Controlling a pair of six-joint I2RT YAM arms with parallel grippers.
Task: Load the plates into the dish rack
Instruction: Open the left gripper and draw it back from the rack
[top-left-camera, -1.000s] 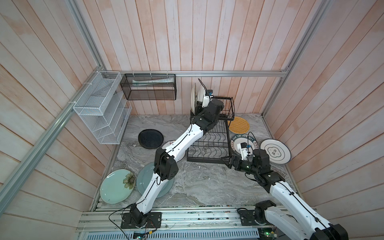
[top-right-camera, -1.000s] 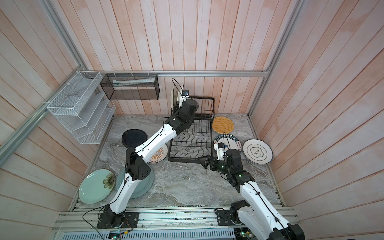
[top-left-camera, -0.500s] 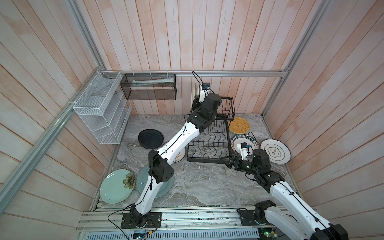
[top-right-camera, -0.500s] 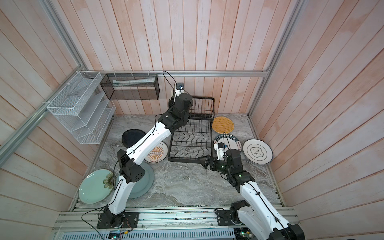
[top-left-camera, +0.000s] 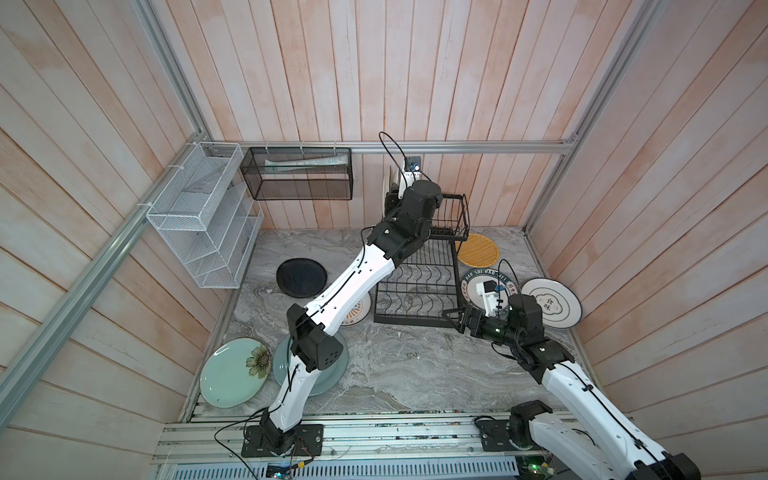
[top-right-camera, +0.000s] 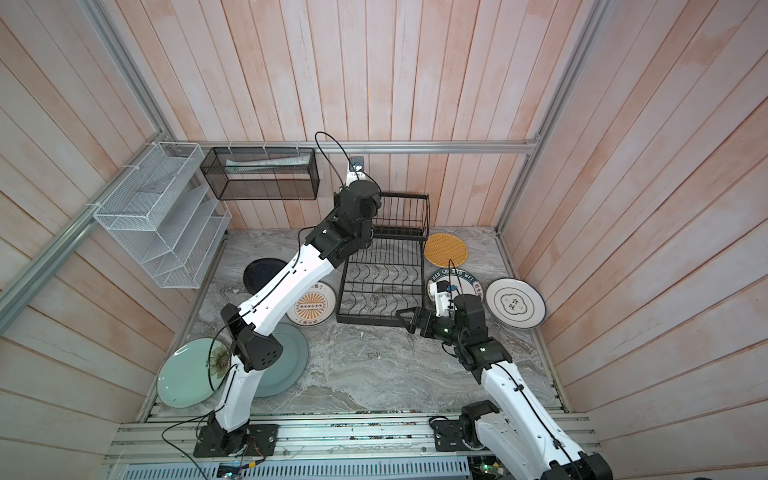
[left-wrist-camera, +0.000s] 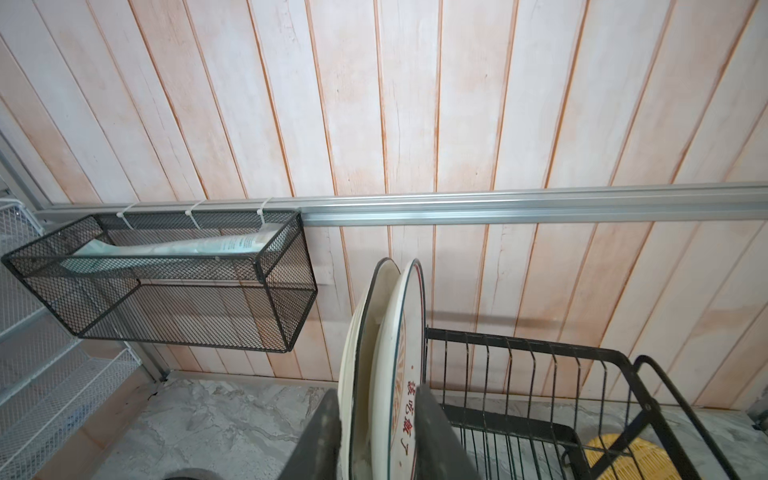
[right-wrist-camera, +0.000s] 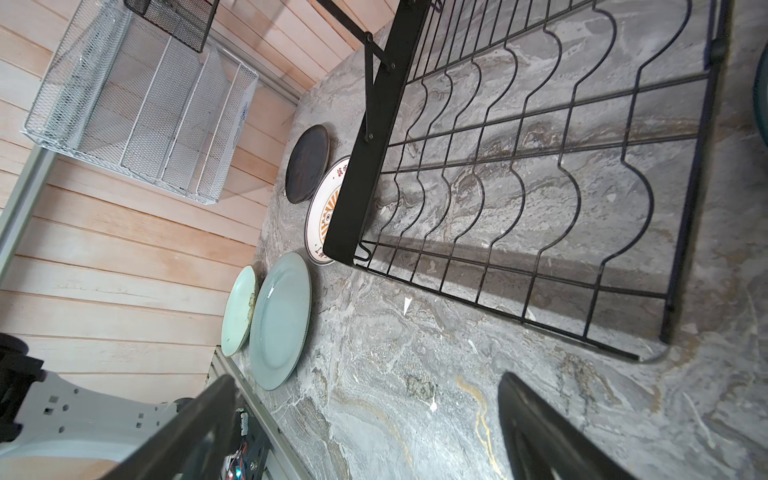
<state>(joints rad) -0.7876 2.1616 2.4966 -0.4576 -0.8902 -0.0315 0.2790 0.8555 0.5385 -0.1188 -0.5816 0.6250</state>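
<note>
The black wire dish rack stands at the back of the marble table. Two white plates stand upright in its raised basket, a plain one behind an orange sunburst one. My left gripper is open and straddles both of them. Lying flat are a black plate, a sunburst plate, a pale green plate, a grey-blue plate, a woven yellow plate, a lettered-rim plate and a white ringed plate. My right gripper hangs open and empty by the rack's front right corner.
A white mesh organizer and a black fine-mesh basket hang on the walls at the back left. Bare marble lies in front of the rack. The left arm spans the grey-blue and sunburst plates.
The left wrist has risen and shifted back-left at the raised basket, and its jaws have widened around the standing plates. The right arm has not moved.
</note>
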